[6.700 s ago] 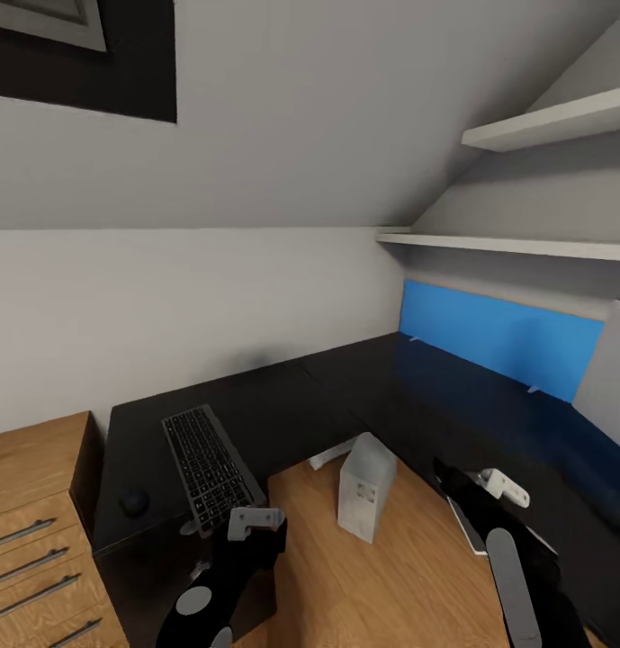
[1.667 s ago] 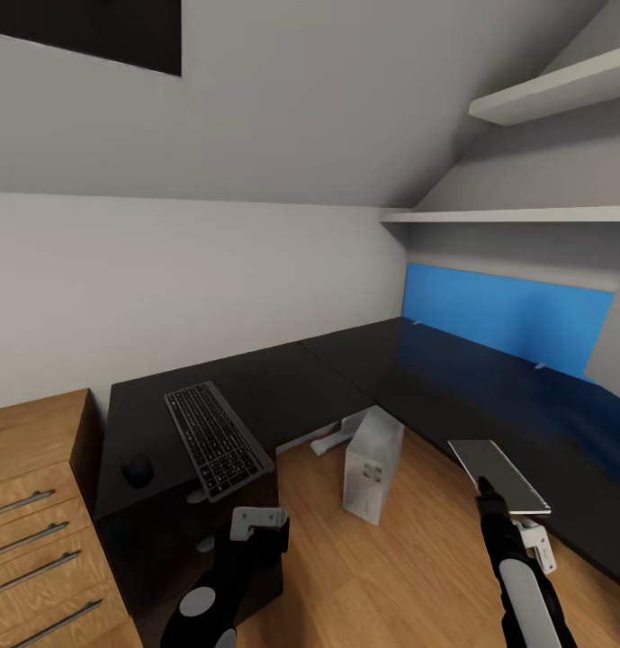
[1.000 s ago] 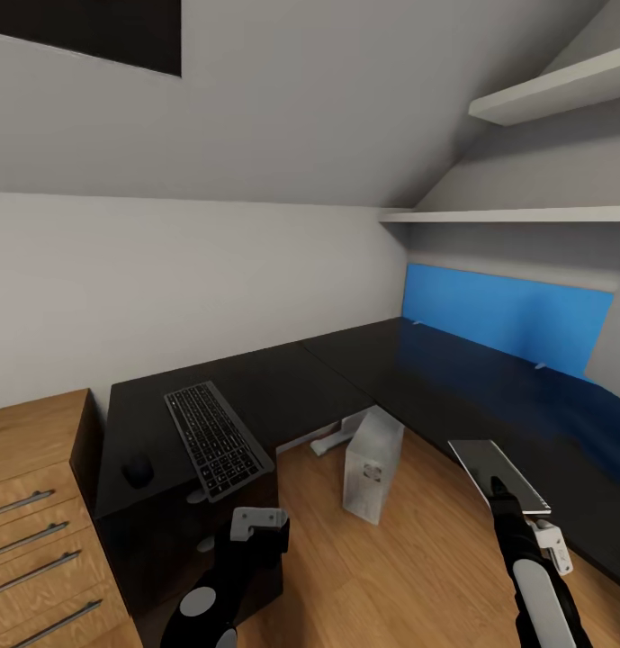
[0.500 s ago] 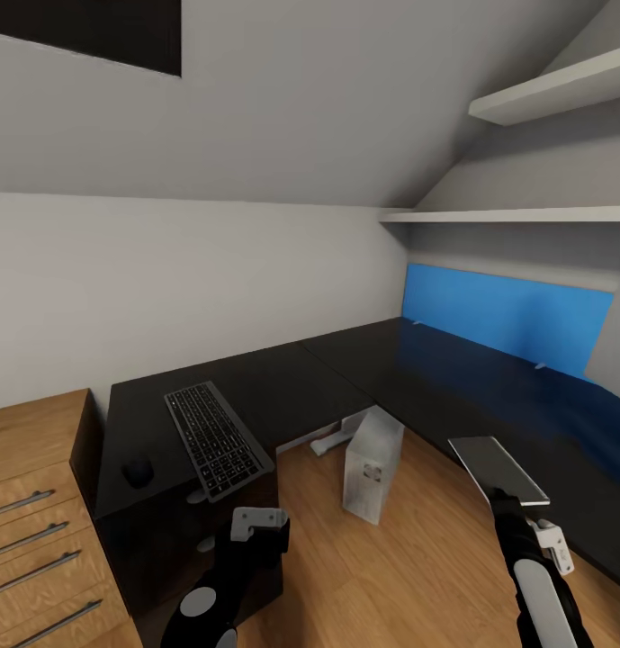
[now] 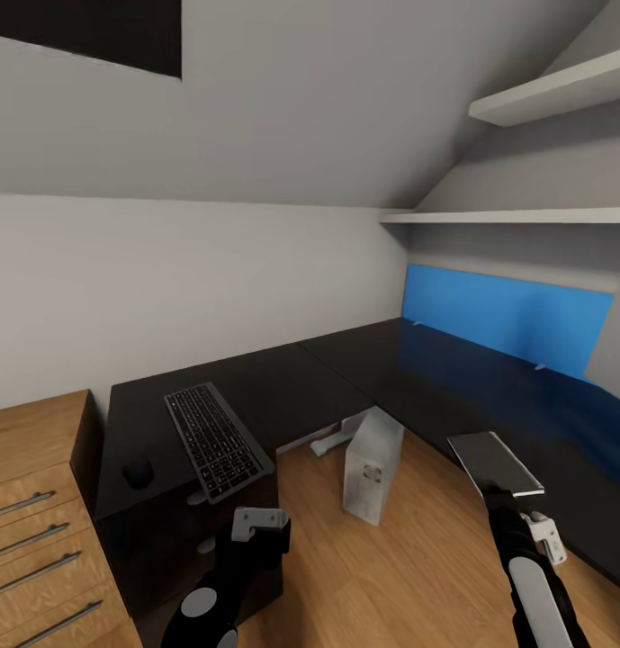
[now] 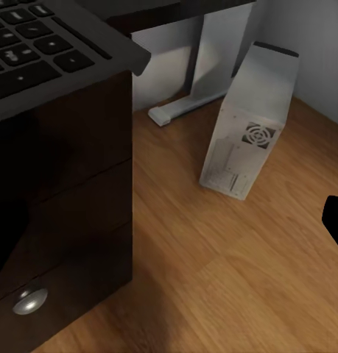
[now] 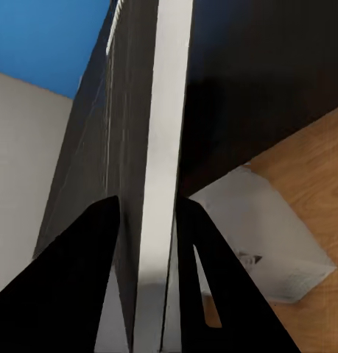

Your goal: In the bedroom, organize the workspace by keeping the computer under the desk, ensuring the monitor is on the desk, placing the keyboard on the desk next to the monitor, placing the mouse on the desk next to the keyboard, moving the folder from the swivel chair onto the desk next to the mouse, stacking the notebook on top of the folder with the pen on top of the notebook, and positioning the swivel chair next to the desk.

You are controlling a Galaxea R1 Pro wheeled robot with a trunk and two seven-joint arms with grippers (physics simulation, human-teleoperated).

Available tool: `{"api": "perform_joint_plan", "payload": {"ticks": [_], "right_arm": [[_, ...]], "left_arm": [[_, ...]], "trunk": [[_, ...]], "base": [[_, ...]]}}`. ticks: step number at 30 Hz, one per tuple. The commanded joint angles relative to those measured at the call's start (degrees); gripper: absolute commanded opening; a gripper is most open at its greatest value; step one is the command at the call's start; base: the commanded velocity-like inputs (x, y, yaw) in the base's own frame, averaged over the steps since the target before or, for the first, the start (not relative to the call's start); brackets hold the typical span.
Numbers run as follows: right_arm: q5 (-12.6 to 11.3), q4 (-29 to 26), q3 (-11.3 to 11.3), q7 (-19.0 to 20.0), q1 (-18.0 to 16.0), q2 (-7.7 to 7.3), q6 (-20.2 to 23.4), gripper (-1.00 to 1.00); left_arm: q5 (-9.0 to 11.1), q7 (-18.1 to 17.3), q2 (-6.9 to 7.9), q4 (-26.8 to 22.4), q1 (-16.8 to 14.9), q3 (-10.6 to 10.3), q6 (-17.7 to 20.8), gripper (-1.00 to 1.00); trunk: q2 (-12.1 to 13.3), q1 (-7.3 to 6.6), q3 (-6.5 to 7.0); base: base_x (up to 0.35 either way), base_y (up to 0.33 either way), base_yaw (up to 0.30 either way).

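The right pincer (image 5: 497, 489) pinches a thin dark notebook (image 5: 492, 462) by its near edge, holding it above the tabletop's (image 5: 283, 396) front edge. The left pincer (image 5: 256, 522) hangs low beside the drawers; I cannot tell its state. The keyboard (image 5: 215, 439) and mouse (image 5: 137, 471) lie at the tabletop's left end.

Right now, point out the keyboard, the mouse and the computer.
keyboard (image 5: 216, 440), head view, middle of its key field.
mouse (image 5: 137, 471), head view, top of its rounded back.
computer (image 6: 247, 134), left wrist view, side panel near the vent grille.

one keyboard (image 5: 217, 440), one mouse (image 5: 137, 471), one computer (image 5: 372, 465)
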Motion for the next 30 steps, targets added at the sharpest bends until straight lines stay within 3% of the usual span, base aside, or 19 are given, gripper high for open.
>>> {"api": "perform_joint_plan", "payload": {"ticks": [1,9,12,13,14,15,18,23,25,26,30], "right_arm": [[-0.7,0.0,0.1,0.2,0.0,0.02,-0.1,-1.00],[-1.0,-1.0,0.6,3.9,0.0,0.32,0.0,-1.00],[-1.1,-3.6,0.8,5.8,0.0,1.35,0.1,-1.00],[-0.9,-4.6,1.5,6.6,0.0,2.99,0.1,-1.00],[-0.8,-4.8,2.4,6.7,0.0,3.36,0.1,-1.00],[-0.7,-4.8,3.0,6.7,0.0,3.48,0.1,-1.00],[0.8,-4.8,7.8,6.6,0.1,3.59,0.1,-1.00],[4.5,-2.5,12.7,6.7,0.1,3.78,0.1,-1.00],[4.9,-2.0,14.4,6.7,0.1,3.76,0.2,-1.00],[5.0,-1.8,16.0,6.7,0.1,3.68,0.3,-1.00],[5.0,-1.5,17.2,6.8,0.1,3.64,0.9,-1.00]], "left_arm": [[0.6,0.6,0.02,-0.1,-0.1,-0.1,0.2,1.00],[0.5,0.6,0.02,-0.1,-0.1,-0.2,0.2,1.00],[0.5,0.6,0.02,-0.1,-0.1,-0.2,0.1,1.00],[0.5,0.6,0.02,-0.1,-0.1,-0.2,0.1,1.00],[0.5,0.6,0.02,-0.1,-0.1,-0.2,0.1,1.00],[0.5,0.6,0.03,-0.1,-0.1,-0.2,0.1,1.00],[0.5,0.6,0.14,-0.1,-0.1,-0.2,0.2,1.00],[0.4,0.6,0.35,-0.3,-0.1,0.0,0.2,1.00],[0.4,0.6,0.45,-0.4,-0.1,0.3,0.2,1.00],[0.4,0.6,0.49,-0.5,-0.1,1.0,0.1,1.00],[0.5,0.6,0.48,-0.7,-0.1,4.2,0.0,1.00]], "trunk": [[0.4,-0.23,0.12],[3.6,-1.99,1.56],[4.8,-2.65,2.10],[4.8,-2.65,2.10],[4.8,-2.65,2.10],[4.8,-2.65,2.11],[4.8,-2.65,2.17],[4.8,-2.65,2.29],[4.8,-2.65,2.35],[4.8,-2.65,2.36],[4.8,-2.65,2.40]], "base": [[0.000,0.000,0.000],[0.000,0.000,0.000],[0.000,0.000,0.000],[0.000,0.000,0.008],[0.000,0.000,0.068],[0.000,0.000,0.106],[0.000,0.000,0.183],[0.000,0.000,0.239],[0.000,0.000,0.261],[0.000,0.000,0.266],[0.000,0.000,0.270]]}}
